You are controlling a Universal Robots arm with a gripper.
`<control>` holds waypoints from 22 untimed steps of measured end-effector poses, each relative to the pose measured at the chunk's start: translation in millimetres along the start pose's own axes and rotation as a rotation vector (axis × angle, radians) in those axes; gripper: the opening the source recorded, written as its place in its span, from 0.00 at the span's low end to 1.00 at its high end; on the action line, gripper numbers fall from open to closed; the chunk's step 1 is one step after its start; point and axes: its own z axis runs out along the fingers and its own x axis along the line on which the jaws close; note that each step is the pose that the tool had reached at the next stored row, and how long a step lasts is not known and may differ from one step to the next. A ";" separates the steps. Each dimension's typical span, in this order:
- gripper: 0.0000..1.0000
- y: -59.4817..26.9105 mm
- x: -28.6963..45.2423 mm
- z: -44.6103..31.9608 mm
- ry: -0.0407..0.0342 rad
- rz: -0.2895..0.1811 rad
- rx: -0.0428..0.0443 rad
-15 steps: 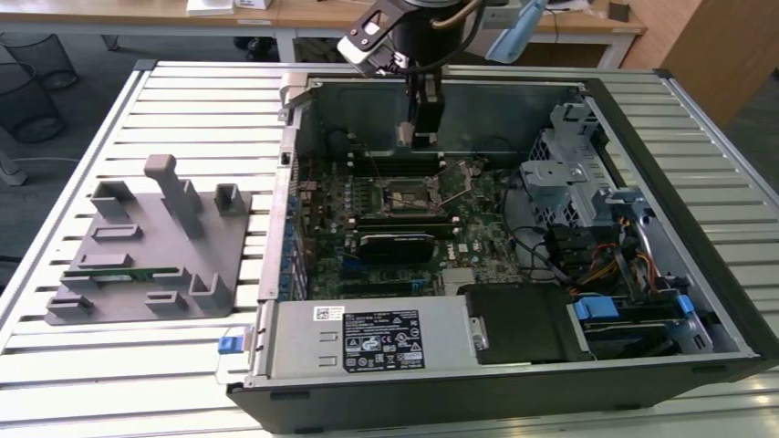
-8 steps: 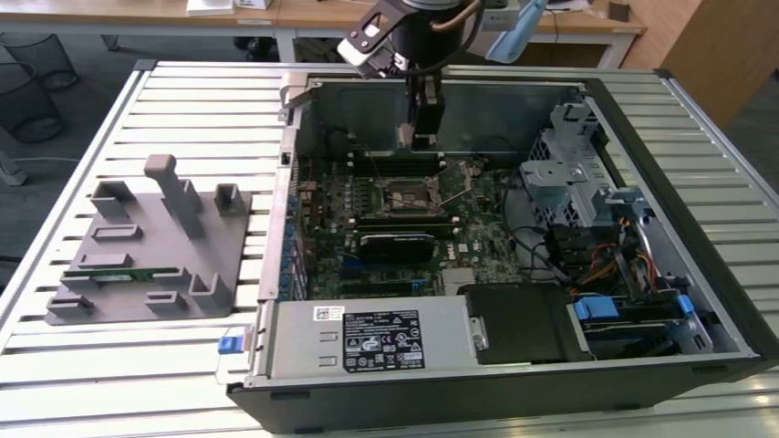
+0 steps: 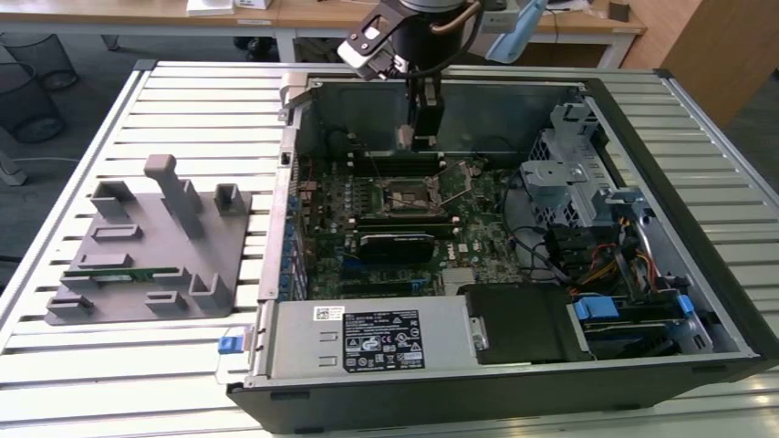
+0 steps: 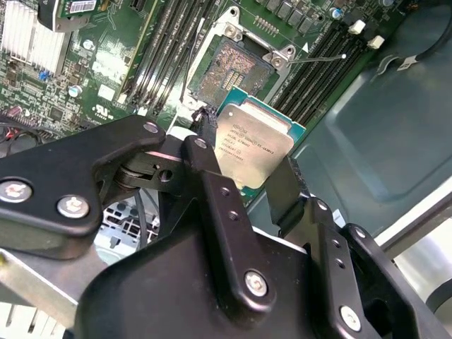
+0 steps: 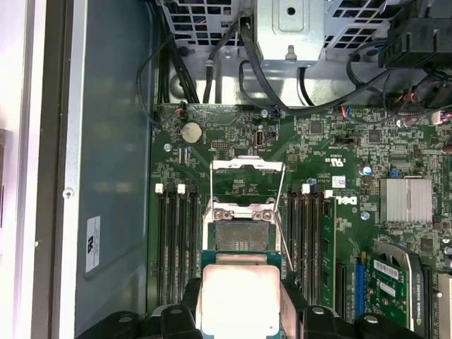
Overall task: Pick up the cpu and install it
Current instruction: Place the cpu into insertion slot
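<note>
From the exterior view, the pincer (image 3: 418,137) hangs inside the open computer case (image 3: 681,182), over the motherboard (image 3: 487,237). Second wrist view: it clamps the cpu (image 4: 253,145) by its edges, near the bare socket (image 4: 229,70). First wrist view: same grip

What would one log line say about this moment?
gripper: shut on cpu | place: inside computer case, above motherboard, near open socket | socket: empty | cpu: not yet seated

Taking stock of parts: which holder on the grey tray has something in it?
The one with the green memory stick lying in it, on the grey tray's near side toward the exterior view's left. The other holders appear empty.
</note>
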 end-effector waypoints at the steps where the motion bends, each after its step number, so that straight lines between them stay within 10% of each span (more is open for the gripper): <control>1: 0.53 0.0 0.0 0.3 0.0001 0.000 -0.0001; 22: 0.53 -3.3 2.6 17.6 0.0003 -0.006 -0.0005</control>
